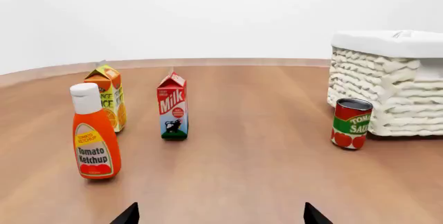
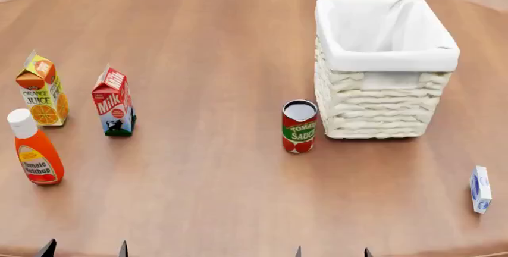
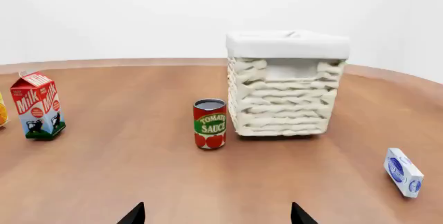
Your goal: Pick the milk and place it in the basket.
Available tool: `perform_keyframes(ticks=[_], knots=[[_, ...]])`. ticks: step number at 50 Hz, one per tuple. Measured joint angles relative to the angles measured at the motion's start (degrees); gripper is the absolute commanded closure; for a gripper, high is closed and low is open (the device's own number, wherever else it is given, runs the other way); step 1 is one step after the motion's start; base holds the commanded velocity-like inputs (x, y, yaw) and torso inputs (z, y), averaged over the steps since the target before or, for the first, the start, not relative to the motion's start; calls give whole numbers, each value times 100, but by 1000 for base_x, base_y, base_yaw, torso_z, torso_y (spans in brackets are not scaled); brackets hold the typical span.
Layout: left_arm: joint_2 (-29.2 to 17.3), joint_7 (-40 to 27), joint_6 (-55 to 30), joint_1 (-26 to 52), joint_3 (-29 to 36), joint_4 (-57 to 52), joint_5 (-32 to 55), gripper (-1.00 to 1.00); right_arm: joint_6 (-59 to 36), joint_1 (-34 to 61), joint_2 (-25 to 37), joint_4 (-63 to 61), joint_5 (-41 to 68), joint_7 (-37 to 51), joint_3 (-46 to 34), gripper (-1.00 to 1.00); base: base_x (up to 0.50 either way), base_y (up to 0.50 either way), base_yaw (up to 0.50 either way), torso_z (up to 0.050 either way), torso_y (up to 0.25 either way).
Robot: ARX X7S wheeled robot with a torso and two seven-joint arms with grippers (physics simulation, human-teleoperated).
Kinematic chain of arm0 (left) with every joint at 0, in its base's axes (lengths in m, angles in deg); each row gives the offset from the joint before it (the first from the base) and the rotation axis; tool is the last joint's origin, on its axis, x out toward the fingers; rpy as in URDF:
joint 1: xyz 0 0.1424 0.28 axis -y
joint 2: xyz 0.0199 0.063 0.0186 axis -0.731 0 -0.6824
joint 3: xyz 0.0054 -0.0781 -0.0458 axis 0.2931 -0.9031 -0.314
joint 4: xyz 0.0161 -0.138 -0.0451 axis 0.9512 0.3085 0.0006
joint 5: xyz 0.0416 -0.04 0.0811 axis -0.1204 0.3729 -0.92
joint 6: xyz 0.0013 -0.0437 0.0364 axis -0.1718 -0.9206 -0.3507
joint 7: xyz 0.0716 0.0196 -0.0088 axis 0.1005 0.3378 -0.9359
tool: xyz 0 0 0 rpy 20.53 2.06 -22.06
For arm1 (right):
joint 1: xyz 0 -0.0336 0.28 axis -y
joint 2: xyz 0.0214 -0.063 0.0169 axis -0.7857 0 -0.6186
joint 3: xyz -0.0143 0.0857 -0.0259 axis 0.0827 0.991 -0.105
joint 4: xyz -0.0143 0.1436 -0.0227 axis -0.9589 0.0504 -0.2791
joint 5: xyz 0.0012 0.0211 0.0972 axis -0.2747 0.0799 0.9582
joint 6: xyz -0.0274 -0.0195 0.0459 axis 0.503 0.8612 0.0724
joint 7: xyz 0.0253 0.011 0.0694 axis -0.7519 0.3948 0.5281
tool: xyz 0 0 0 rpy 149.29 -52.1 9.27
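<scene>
The milk (image 2: 113, 101), a small red-topped carton with a black cow, stands upright on the wooden table at the left; it also shows in the left wrist view (image 1: 172, 107) and the right wrist view (image 3: 38, 105). The basket (image 2: 382, 99), cream wicker with a white liner, stands at the right; it also shows in the left wrist view (image 1: 387, 89) and the right wrist view (image 3: 287, 97). My left gripper (image 2: 85, 250) and right gripper (image 2: 332, 252) are open and empty at the near table edge, only fingertips showing, far from the milk.
An orange juice carton (image 2: 42, 90) and a tomato ketchup bottle (image 2: 34, 147) stand left of the milk. A tomato sauce can (image 2: 299, 126) stands just left of the basket. A small white-blue box (image 2: 479, 189) lies at the near right.
</scene>
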Motion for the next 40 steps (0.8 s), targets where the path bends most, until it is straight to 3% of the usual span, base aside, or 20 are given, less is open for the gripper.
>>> perform_keyframes(ticks=[40], knots=[[-380, -373, -18, -1, 457, 12, 415, -100, -281, 83, 431, -22, 804, 354, -392, -100, 0, 0, 0, 0, 0]])
